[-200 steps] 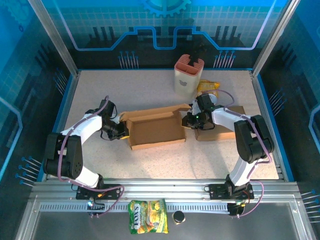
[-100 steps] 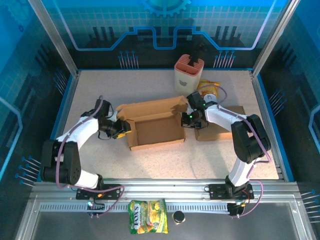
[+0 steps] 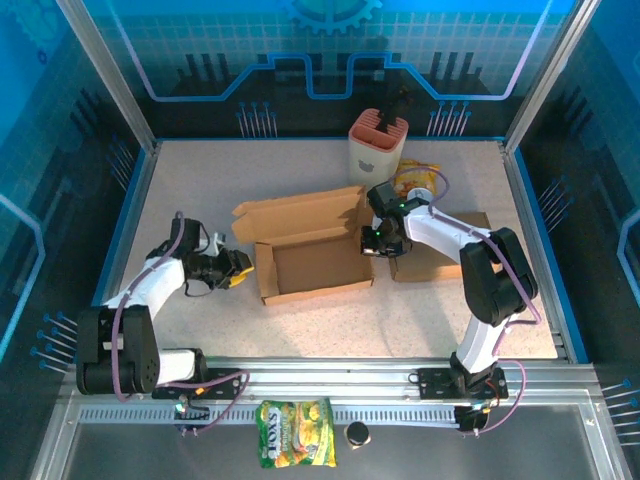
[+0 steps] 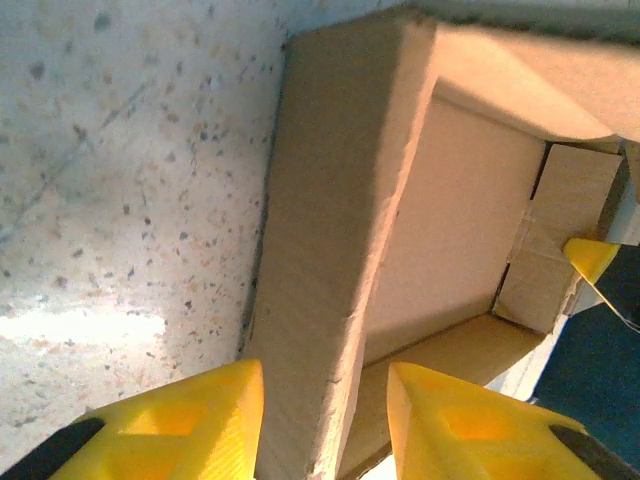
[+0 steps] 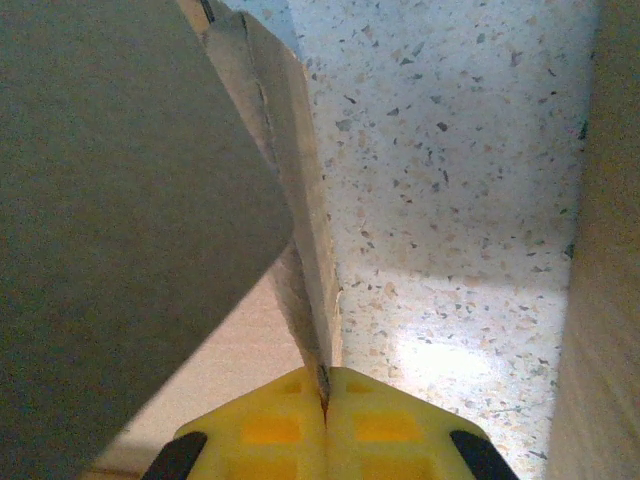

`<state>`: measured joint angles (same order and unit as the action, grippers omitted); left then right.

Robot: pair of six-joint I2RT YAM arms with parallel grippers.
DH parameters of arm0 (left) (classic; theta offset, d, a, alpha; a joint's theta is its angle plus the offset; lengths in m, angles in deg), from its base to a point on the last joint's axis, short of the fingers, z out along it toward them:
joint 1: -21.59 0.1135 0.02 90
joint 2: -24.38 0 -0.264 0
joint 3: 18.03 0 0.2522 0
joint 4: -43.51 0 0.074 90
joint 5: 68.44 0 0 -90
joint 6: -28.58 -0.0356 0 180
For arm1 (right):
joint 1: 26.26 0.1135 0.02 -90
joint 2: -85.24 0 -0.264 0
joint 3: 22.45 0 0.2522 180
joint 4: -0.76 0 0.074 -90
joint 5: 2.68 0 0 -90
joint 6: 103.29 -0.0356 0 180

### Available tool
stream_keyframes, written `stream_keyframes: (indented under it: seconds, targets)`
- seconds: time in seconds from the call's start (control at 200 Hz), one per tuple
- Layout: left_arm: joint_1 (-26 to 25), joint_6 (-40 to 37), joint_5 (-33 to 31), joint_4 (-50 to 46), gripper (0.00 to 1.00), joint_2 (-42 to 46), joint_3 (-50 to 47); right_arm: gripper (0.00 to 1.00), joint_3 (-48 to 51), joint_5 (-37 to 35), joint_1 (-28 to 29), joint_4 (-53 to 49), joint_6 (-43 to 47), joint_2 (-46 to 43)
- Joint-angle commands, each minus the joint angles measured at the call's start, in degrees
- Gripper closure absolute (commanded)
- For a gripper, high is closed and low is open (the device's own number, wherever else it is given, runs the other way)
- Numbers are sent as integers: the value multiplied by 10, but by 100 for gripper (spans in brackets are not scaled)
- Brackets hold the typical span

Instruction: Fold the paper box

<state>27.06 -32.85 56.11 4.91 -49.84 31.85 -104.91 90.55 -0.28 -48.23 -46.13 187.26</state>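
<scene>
The paper box is an open brown cardboard tray at the table's middle, with its lid flap raised along the far side. My left gripper stands open at the box's left end. In the left wrist view its yellow fingertips sit on either side of the left wall, with a gap on each side. My right gripper is shut on the box's right wall. In the right wrist view the thin wall edge runs down into the closed yellow gripper.
A second brown cardboard piece lies right of the box, under the right arm. A cream holder with a pink top and a yellow snack bag stand at the back. Another snack bag and a dark cap lie on the front rail.
My left gripper has let go of the box's left wall, opened, and drawn back to the left. The right gripper has closed fully on the right wall. The lid flap stands higher.
</scene>
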Motion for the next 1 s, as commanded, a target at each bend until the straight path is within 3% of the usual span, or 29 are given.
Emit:
stream_keyframes:
  seconds: [0.0, 0.49, 0.996]
  targets:
    - [5, 29, 35, 45, 64, 9, -20, 100, -10, -1, 5, -30, -15, 16]
    - [-11, 54, 41, 111, 66, -23, -46, 100, -5, 2, 6, -27, -20, 15]
    - [-37, 38, 16, 101, 71, -59, -48, 100, -4, 0, 6, -26, -25, 15]
